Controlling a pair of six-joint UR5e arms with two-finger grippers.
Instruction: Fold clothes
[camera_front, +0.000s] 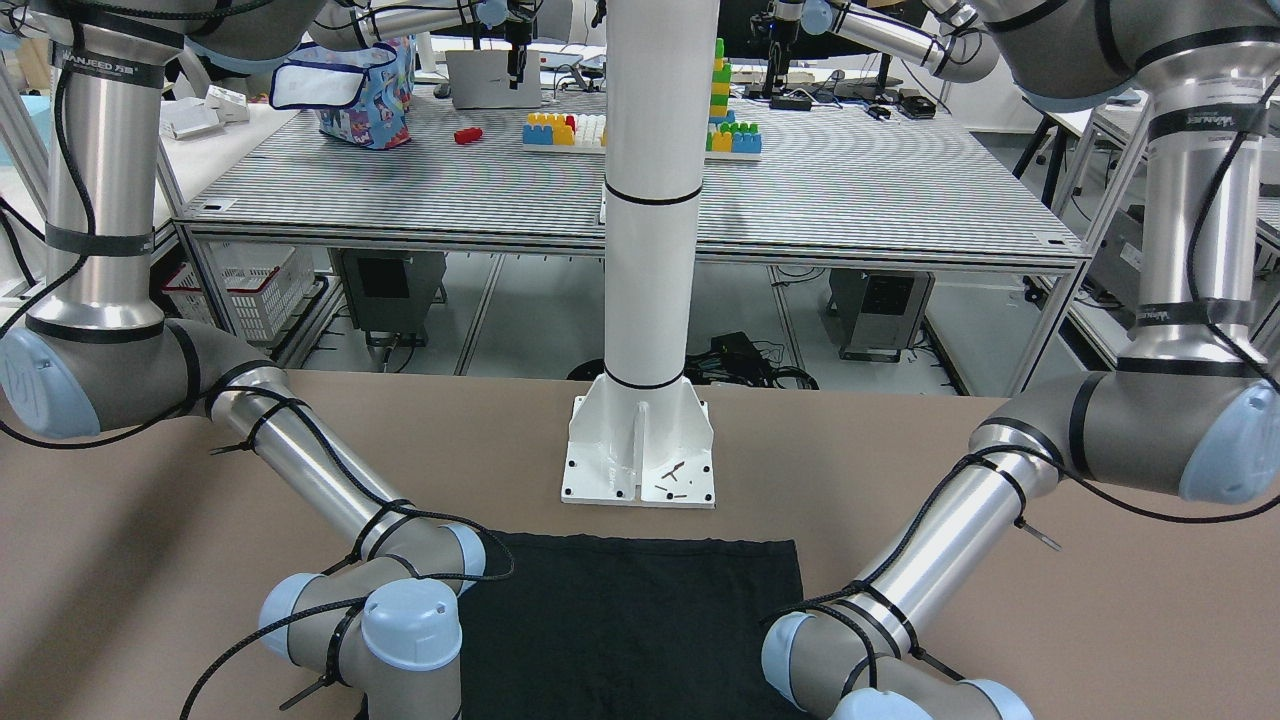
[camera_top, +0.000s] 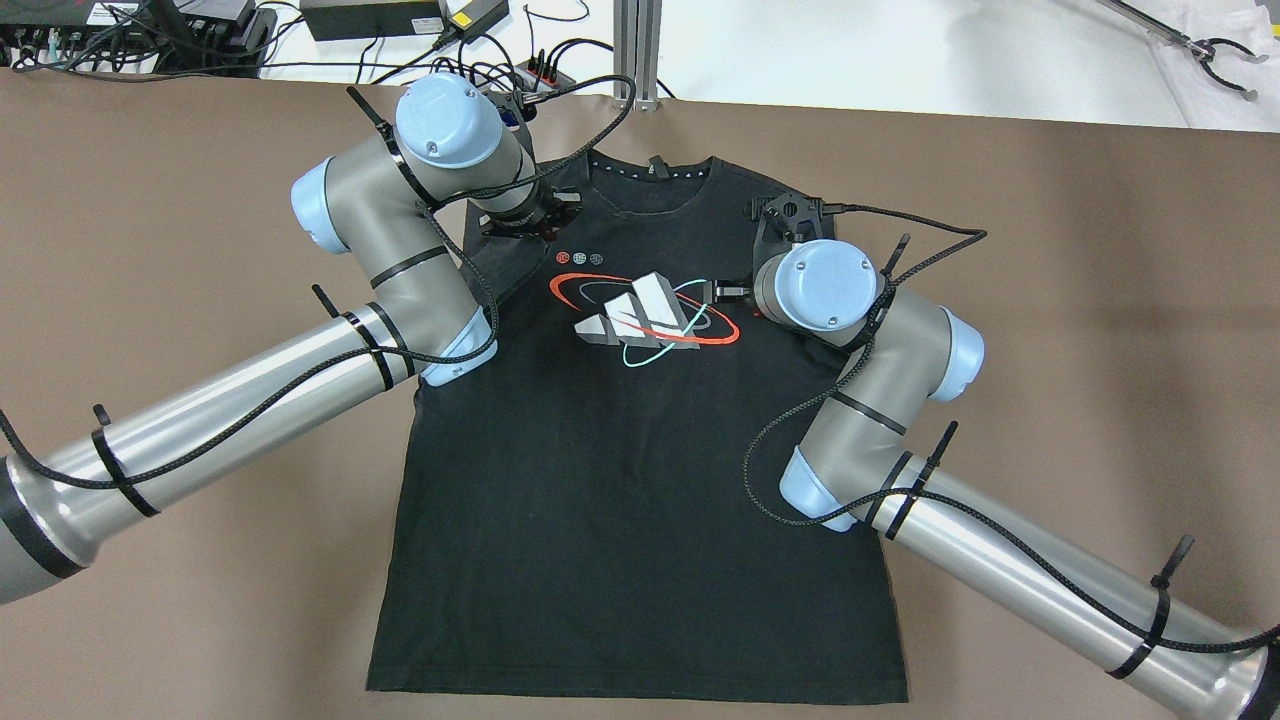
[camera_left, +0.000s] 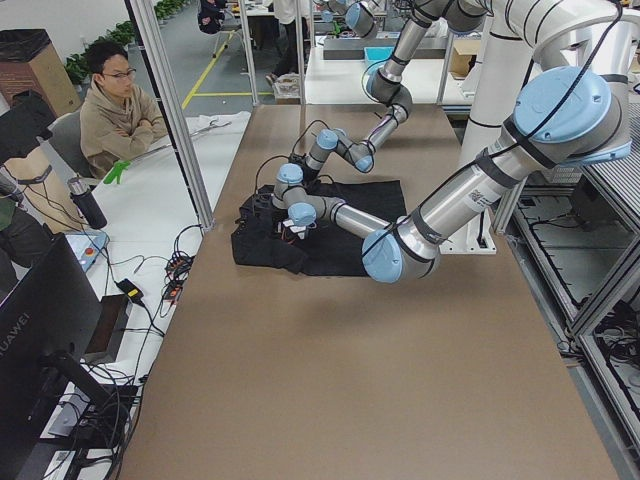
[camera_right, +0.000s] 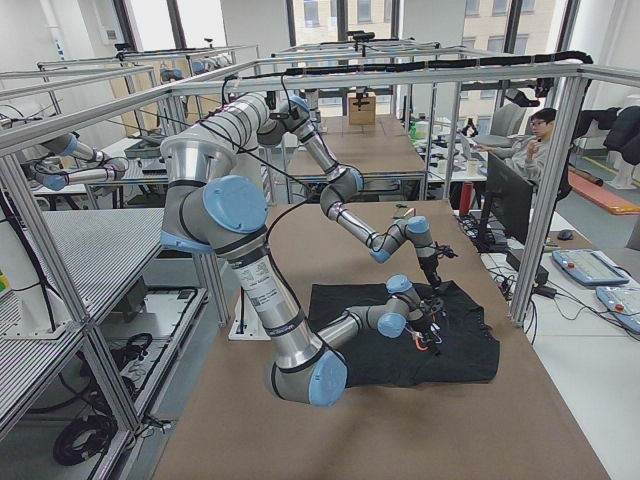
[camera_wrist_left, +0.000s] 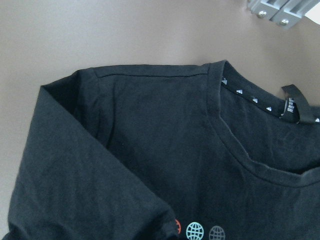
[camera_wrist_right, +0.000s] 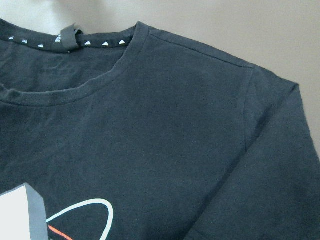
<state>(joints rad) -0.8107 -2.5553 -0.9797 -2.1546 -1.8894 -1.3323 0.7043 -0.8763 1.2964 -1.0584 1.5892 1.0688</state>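
A black T-shirt (camera_top: 640, 480) with a white, red and teal logo (camera_top: 645, 312) lies flat and face up on the brown table, collar toward the far edge. My left gripper (camera_top: 535, 215) hangs over the shirt's left shoulder. My right gripper (camera_top: 788, 215) hangs over its right shoulder. The fingers of both are hidden, so I cannot tell whether they are open or shut. The left wrist view shows the collar (camera_wrist_left: 235, 145) and the left sleeve (camera_wrist_left: 90, 190) folded in over the front. The right wrist view shows the neck label (camera_wrist_right: 67, 37) and the right sleeve (camera_wrist_right: 270, 165).
The white post base (camera_front: 640, 450) stands on the table behind the shirt's hem. A power strip with cables (camera_top: 530, 75) and a metal post (camera_top: 640, 50) sit at the far edge. A person (camera_left: 115, 110) sits beyond that edge.
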